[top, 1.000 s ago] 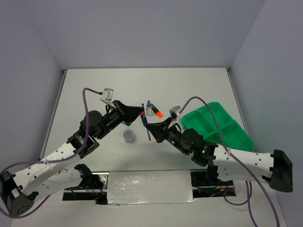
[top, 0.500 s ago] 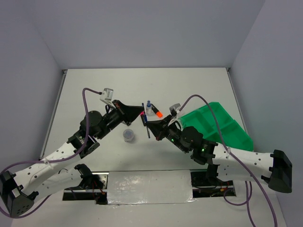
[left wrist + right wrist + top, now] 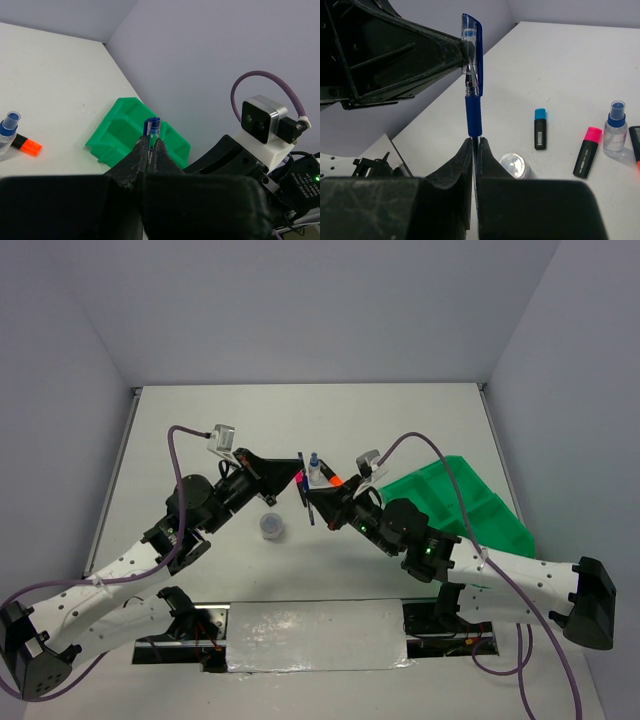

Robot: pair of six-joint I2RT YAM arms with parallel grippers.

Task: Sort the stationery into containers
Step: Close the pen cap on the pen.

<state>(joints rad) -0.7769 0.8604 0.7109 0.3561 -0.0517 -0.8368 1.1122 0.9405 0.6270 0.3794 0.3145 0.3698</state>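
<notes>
A thin blue pen (image 3: pixel 473 75) stands upright in the air, gripped at its capped end and around its middle. My left gripper (image 3: pixel 150 145) is shut on its clear capped end (image 3: pixel 152 126). My right gripper (image 3: pixel 475 141) is shut on the pen's middle, just below the blue grip. From above the two grippers meet mid-table around the pen (image 3: pixel 306 494). On the table lie a blue-capped highlighter (image 3: pixel 540 129), a pink-capped one (image 3: pixel 586 152), an orange-capped one (image 3: pixel 335 480), a white blue-capped bottle (image 3: pixel 615 125) and a round greyish tub (image 3: pixel 271 526). The green tray (image 3: pixel 460 505) sits at the right.
Grey walls enclose the white table on three sides. The right arm's wrist camera (image 3: pixel 262 120) and purple cable hang close to my left gripper. The tub, bottle and highlighters cluster directly beneath the two grippers.
The right gripper has shifted a little toward the far side, the right arm reaching further in. The pen stays gripped between the two grippers and both stay shut.
</notes>
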